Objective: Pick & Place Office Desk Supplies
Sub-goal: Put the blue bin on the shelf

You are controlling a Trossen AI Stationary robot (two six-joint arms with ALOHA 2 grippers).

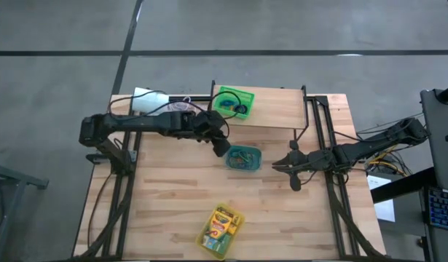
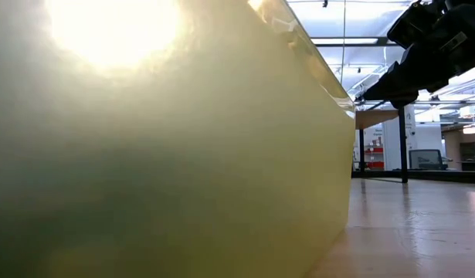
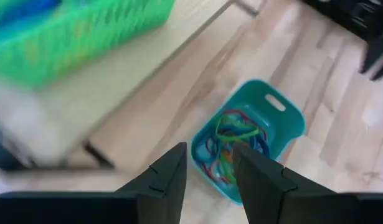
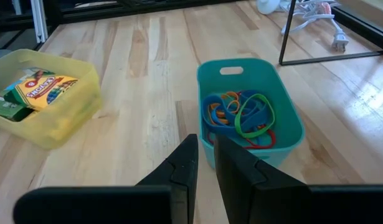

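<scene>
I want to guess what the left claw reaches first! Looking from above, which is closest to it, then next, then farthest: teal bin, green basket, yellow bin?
From the left gripper:
1. Teal bin, right beside it.
2. Green basket, at the table's back.
3. Yellow bin, at the front edge.

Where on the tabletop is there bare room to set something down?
Bare wood lies between the teal bin and the yellow crayon bin, and left of both. It is crowded along the far edge: green basket, white cylinder, and the left gripper over the teal bin.
</scene>
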